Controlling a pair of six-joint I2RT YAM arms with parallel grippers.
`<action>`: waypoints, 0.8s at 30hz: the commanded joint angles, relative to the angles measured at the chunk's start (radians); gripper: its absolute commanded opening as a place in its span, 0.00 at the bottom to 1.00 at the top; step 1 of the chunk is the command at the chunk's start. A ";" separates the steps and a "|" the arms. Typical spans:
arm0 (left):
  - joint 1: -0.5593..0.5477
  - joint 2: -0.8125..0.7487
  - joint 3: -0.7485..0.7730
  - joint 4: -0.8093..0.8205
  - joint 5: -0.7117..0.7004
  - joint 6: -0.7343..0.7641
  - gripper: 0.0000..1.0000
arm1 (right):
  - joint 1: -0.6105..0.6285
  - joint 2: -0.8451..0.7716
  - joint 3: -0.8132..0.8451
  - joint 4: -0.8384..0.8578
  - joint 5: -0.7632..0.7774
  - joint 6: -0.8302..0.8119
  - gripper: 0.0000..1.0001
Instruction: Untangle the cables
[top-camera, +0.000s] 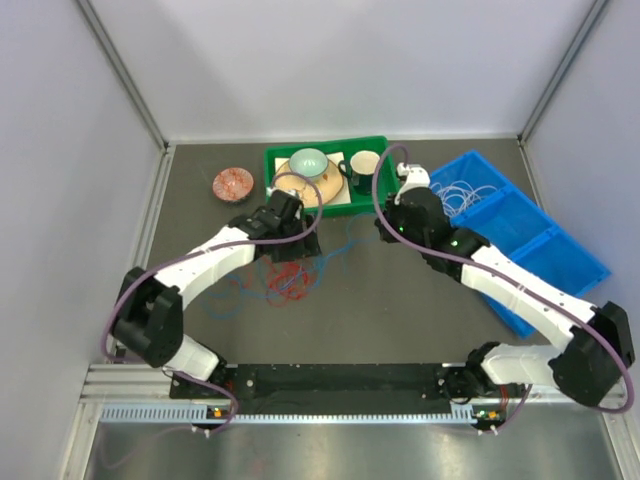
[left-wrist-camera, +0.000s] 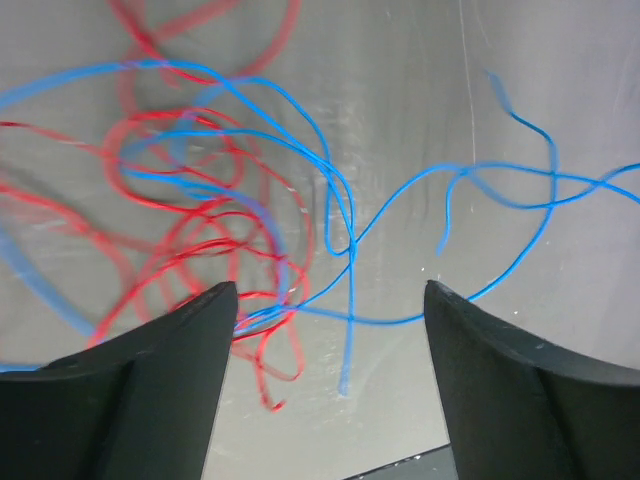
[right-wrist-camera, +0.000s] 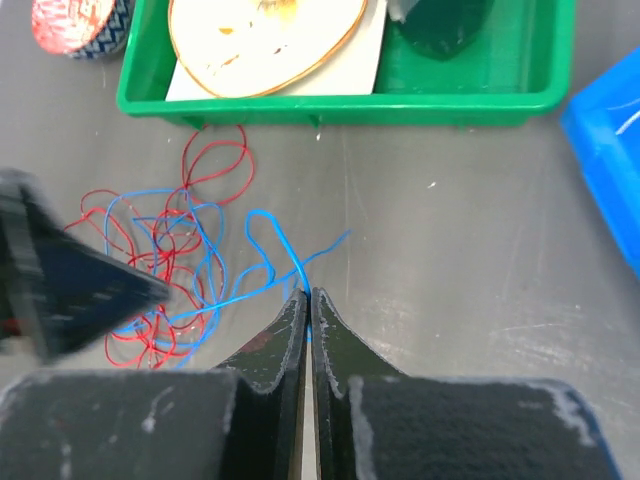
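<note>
The red cable and blue cable lie tangled in loose loops on the grey table. The white cable lies coiled in the blue bin, apart from them. My left gripper hovers open over the tangle. In the left wrist view a strand of blue cable runs between its fingers, and the red cable loops at the left. My right gripper is shut on a strand of the blue cable at the right edge of the tangle. The red cable lies further left.
A green tray holding a plate, a bowl and a cup stands just behind the tangle. A small red patterned bowl sits to its left. The blue bin lies at the right, under the right arm.
</note>
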 joint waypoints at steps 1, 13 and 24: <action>-0.035 0.087 0.037 0.094 0.022 -0.046 0.77 | -0.015 -0.099 -0.017 -0.023 0.059 0.009 0.00; -0.035 0.126 0.080 0.081 -0.031 -0.017 0.00 | -0.222 -0.411 -0.026 -0.221 0.148 -0.055 0.00; -0.033 0.061 0.080 0.079 -0.039 0.014 0.00 | -0.318 -0.399 -0.039 -0.227 0.041 0.014 0.00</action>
